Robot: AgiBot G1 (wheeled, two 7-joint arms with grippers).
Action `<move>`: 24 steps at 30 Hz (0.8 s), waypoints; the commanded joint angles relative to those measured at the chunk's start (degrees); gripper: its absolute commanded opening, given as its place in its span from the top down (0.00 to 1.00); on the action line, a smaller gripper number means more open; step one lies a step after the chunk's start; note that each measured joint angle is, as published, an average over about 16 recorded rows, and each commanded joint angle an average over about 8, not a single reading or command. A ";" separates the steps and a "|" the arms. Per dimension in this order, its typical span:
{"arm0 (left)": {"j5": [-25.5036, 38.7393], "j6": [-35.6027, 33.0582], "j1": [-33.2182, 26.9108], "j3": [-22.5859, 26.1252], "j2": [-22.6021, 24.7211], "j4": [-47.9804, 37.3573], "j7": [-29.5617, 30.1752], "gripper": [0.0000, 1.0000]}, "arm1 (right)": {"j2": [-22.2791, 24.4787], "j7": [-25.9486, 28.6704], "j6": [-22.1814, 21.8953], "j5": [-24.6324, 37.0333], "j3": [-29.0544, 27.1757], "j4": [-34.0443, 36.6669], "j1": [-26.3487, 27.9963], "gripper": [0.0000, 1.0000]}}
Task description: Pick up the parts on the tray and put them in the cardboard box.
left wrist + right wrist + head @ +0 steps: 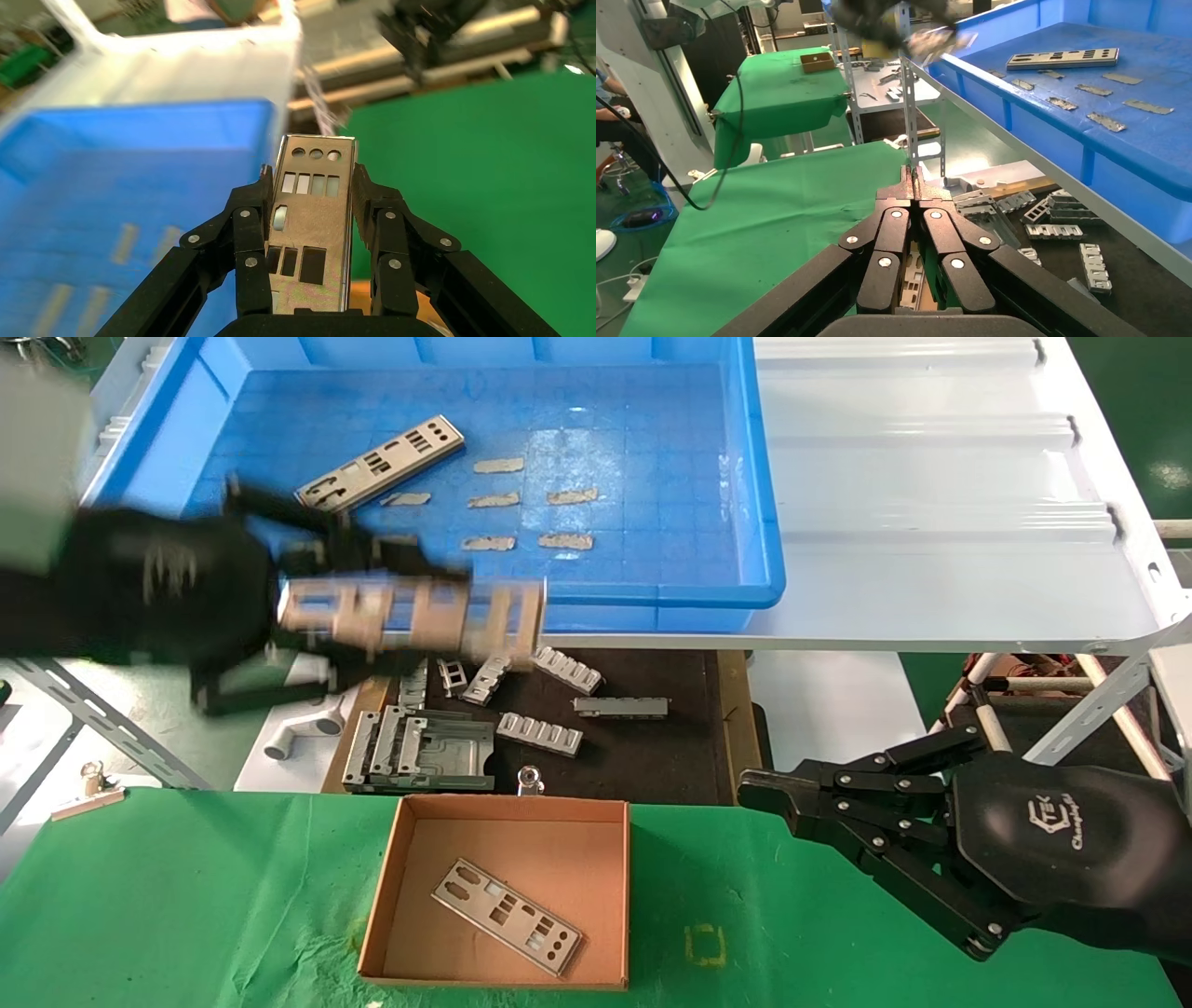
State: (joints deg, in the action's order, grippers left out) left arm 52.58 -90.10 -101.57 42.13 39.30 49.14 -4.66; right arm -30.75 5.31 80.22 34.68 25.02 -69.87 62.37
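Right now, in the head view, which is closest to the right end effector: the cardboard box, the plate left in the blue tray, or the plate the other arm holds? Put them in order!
From the right end effector:
1. Cardboard box, on the green cloth beside it.
2. Held plate, in the left end effector, past the tray's front rim.
3. Plate in the blue tray, far back left.

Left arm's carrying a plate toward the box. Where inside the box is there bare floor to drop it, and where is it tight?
The left gripper holds a plate over the tray's near rim. In the cardboard box, one plate lies diagonally across the near right part. Bare floor: the far strip along the back wall and the left side. Crowded: the near right corner. The right gripper is parked right of the box.
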 commanded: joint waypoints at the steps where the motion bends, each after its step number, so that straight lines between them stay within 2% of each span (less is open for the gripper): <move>1: -1.26 0.28 1.48 1.90 -2.10 3.98 0.36 1.00 | 0.00 0.00 0.00 0.00 0.00 0.00 0.00 1.00; 5: -1.20 3.92 8.20 3.77 -4.68 10.83 0.40 1.00 | 0.00 0.00 0.00 0.00 0.00 0.00 0.00 1.00; 11: 2.10 15.21 19.45 6.70 -5.28 18.54 0.66 1.00 | 0.00 0.00 0.00 0.00 0.00 0.00 0.00 1.00; 17: 7.74 25.86 25.48 9.51 -1.29 18.63 0.67 1.00 | 0.00 0.00 0.00 0.00 0.00 0.00 0.00 1.00; 24: 10.75 31.29 27.55 10.97 4.61 14.58 -1.24 1.00 | 0.00 0.00 0.00 0.00 0.00 0.00 0.00 1.00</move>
State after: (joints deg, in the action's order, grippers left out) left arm 63.06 -59.51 -74.40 53.00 43.53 63.37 -5.71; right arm -30.75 5.31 80.22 34.68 25.02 -69.87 62.37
